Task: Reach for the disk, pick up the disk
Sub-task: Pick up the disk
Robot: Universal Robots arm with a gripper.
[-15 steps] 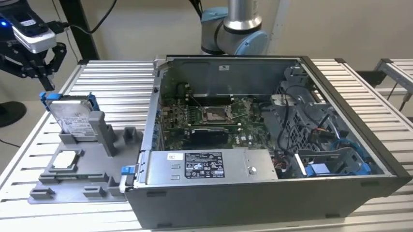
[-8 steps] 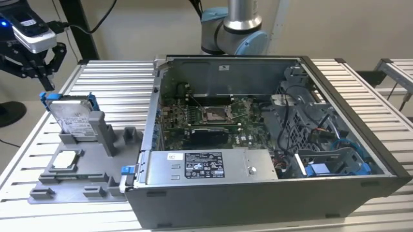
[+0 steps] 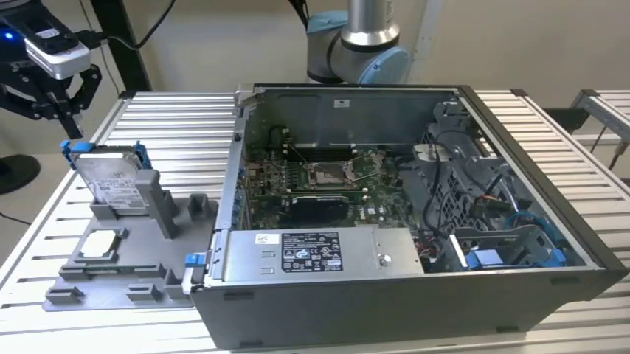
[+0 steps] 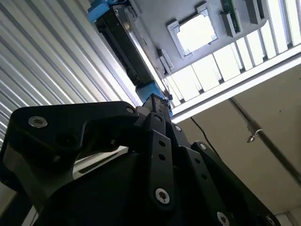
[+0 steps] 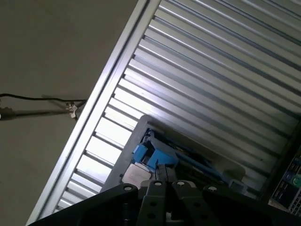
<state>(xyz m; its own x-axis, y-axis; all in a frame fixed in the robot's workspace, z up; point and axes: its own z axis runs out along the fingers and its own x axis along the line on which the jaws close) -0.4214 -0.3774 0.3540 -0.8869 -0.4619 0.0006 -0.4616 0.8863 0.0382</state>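
**Worktop** (image 3: 551,155): ribbed metal slats that carry everything listed here.

**Case** (image 3: 394,295): grey computer chassis lying on its side with the panel off, so the board and cables face upward within reach.

**Arm** (image 3: 359,44): its grey and blue base joint stands behind the case.

**Box** (image 3: 384,254): grey unit in the case's near corner. It has a black-and-white label whose print I cannot make out.

**Tray** (image 3: 108,284): grey moulded fixture on the worktop, just beside the case on the exterior view's left. Its posts and pockets hold parts in set positions.

**Disk** (image 3: 108,177): silver drive in a blue bracket (image 3: 69,147), propped in the tray's far slot and leaning back. This likely keeps its top edge exposed for gripping. It has a white label with barcodes, text not legible. In the second wrist view it (image 4: 124,47) shows edge-on.

**End effector** (image 3: 69,127): black linkage hand hanging just above the disk's top corner, at the blue bracket. Its tips look drawn together and it holds nothing. The disk is not yet gripped. In the first wrist view its tips (image 5: 164,178) point at the bracket (image 5: 153,153).

**Chip** (image 3: 102,243): small square silver part lying flat in a tray pocket nearer me.
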